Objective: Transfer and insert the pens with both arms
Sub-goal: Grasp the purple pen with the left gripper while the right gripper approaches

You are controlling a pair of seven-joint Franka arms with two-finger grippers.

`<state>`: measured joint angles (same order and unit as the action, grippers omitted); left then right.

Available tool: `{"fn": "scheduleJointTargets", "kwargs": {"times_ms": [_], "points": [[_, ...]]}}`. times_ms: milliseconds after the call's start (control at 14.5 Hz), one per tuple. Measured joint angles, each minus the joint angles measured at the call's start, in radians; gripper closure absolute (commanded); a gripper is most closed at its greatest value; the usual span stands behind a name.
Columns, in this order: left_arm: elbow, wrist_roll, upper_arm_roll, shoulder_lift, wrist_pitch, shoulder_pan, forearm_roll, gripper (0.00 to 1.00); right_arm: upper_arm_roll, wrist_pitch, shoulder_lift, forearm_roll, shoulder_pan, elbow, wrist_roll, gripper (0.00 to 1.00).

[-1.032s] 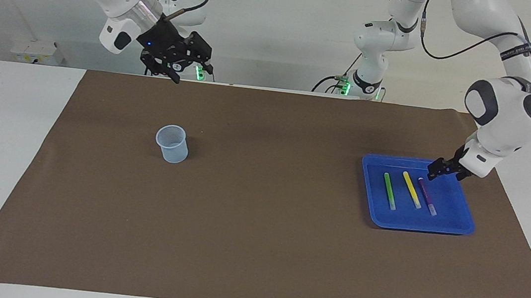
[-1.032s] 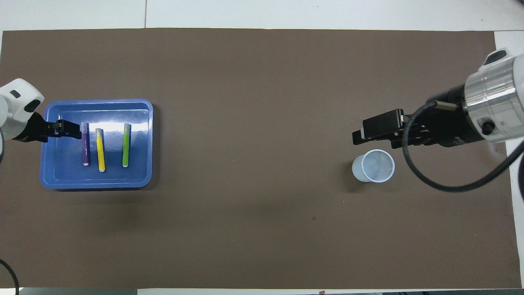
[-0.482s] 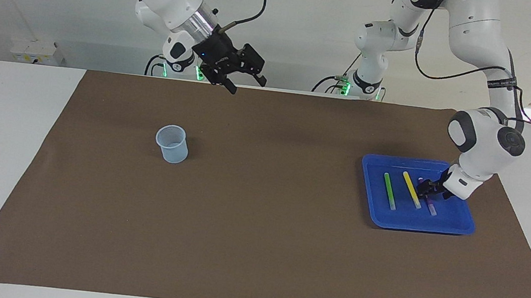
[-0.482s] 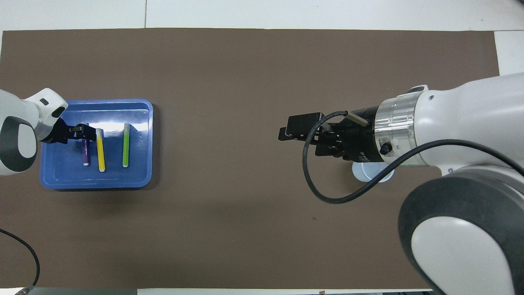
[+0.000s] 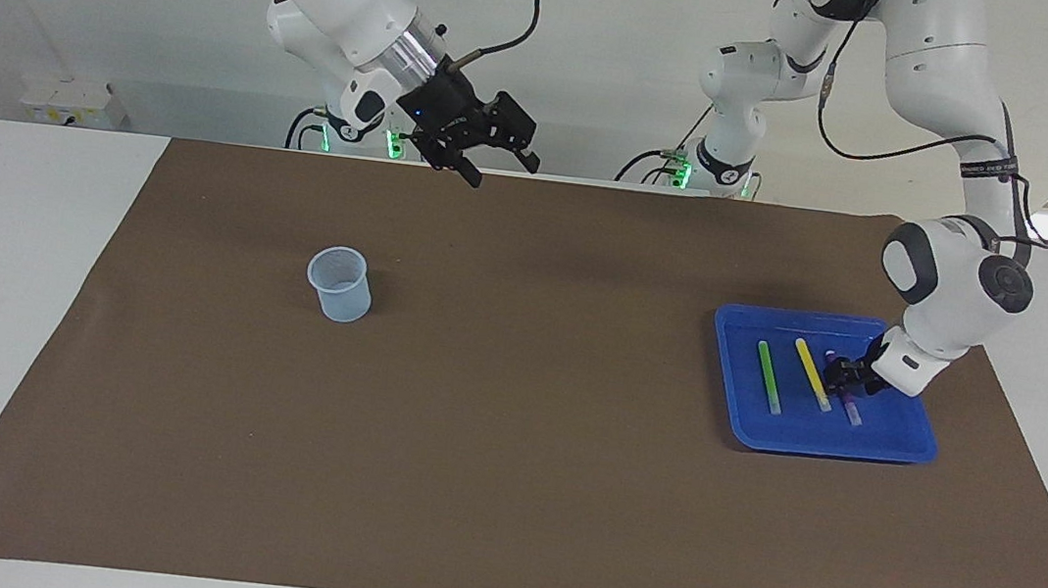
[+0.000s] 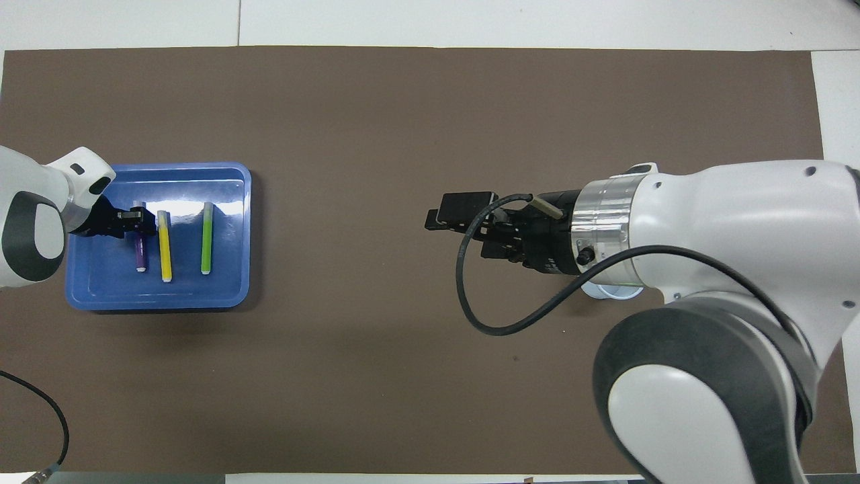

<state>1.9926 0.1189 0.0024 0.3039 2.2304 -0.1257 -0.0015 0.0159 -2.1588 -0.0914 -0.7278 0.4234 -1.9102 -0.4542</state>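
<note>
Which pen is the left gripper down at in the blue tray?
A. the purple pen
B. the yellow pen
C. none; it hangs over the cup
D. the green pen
A: the left gripper sits low in the blue tray right at the purple pen, while the yellow pen and green pen lie clear beside it.

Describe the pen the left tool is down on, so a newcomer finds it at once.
Find the blue tray at the left arm's end of the brown mat. Three pens lie in it; this is the purple pen, under the left tool, beside the yellow pen.
</note>
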Motion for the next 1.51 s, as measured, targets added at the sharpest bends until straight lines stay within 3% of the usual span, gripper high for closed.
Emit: {"fn": "scheduleJointTargets", "kwargs": {"times_ms": [275,550,757,1032,1514], "points": [[-0.001,0.001,0.000,0.011,-0.001,0.000,0.000,0.56,0.003,-0.090,0.006,-0.001,0.065,-0.005,-0.054,0.00],[-0.007,0.001,-0.004,0.011,-0.002,0.000,0.000,1.00,0.009,-0.225,0.029,-0.001,0.189,-0.010,-0.207,0.00],[-0.008,0.001,-0.004,0.011,-0.003,0.000,0.000,1.00,0.013,-0.310,0.058,-0.001,0.247,-0.012,-0.303,0.00],[-0.025,0.001,-0.004,0.014,-0.028,0.000,0.000,1.00,0.011,-0.321,0.063,-0.001,0.250,-0.011,-0.319,0.00],[-0.275,-0.042,-0.014,-0.001,-0.373,0.005,-0.031,1.00,0.010,-0.370,0.065,-0.001,0.250,-0.010,-0.320,0.00]]}}
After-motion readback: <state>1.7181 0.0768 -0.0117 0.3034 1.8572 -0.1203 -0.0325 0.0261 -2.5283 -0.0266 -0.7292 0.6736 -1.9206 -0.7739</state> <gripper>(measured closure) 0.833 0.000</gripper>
